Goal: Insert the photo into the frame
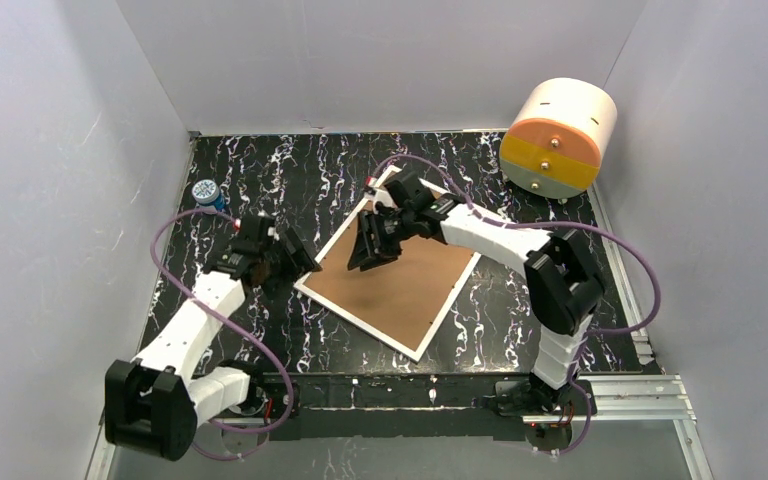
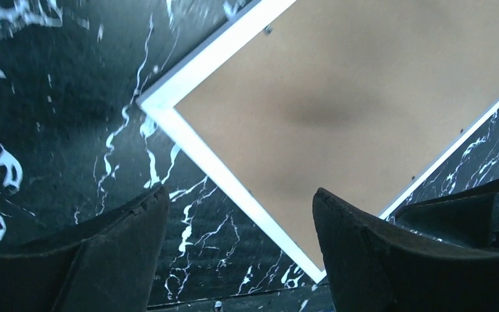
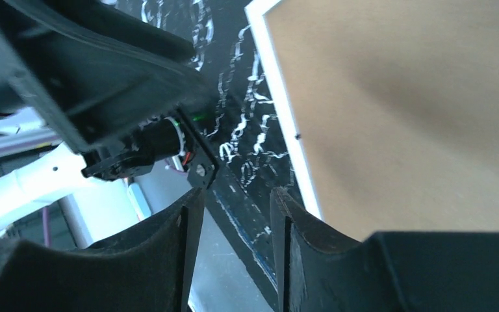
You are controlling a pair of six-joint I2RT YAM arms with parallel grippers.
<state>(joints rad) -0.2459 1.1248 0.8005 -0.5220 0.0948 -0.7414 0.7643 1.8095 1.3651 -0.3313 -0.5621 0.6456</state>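
The frame (image 1: 400, 285) lies flat in the middle of the table with its brown fibreboard back up and its narrow white rim around it. It also shows in the left wrist view (image 2: 338, 110) and in the right wrist view (image 3: 396, 110). The photo is not in view. My left gripper (image 1: 295, 262) is open and empty just off the frame's left corner, its jaws wide apart (image 2: 239, 195). My right gripper (image 1: 372, 250) hovers over the far left part of the brown back, jaws apart with nothing between them (image 3: 237, 195).
A white-and-orange drum (image 1: 558, 138) stands at the back right. A small blue-capped bottle (image 1: 205, 192) stands at the left edge behind the left arm. A metal rail (image 1: 620, 390) runs along the near right edge. Grey walls enclose the table.
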